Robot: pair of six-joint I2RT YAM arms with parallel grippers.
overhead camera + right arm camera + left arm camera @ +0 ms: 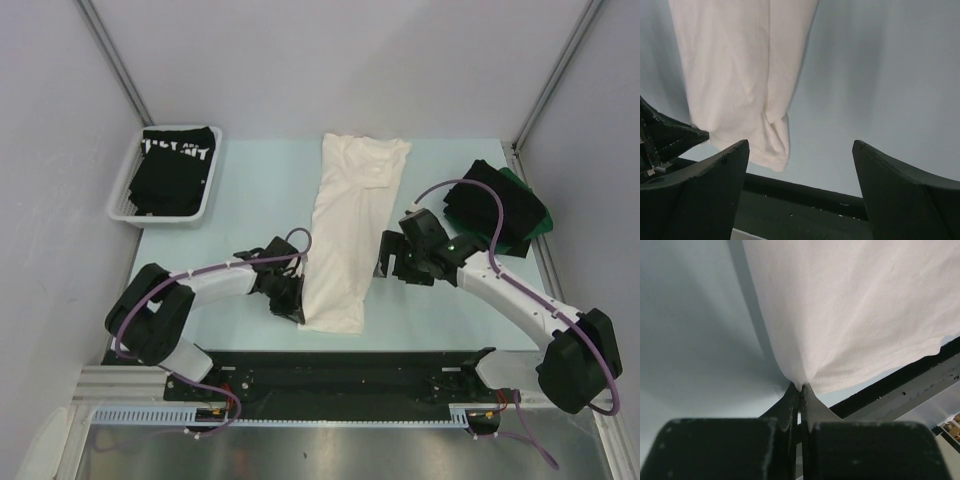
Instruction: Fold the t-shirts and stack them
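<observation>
Left claw (801, 387) pinched tight on the near hem corner of the white t-shirt (350, 220), lying long across the table (260, 190); right claw (800, 146) gapes empty alongside. Pull one-sided now and the fold could skew.

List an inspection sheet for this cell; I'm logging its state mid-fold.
Surface: pale blue table, no stains seen.
Job's things: white tee folded lengthwise at centre; black tee in basket; dark tees piled right.
Clutter: nothing seen.
Grippers: left tool shut on white tee's near corner; right tool open, empty.
Cables: purple cables loop off both arms, one over the dark tees.
Surroundings: white walls, metal posts.
</observation>
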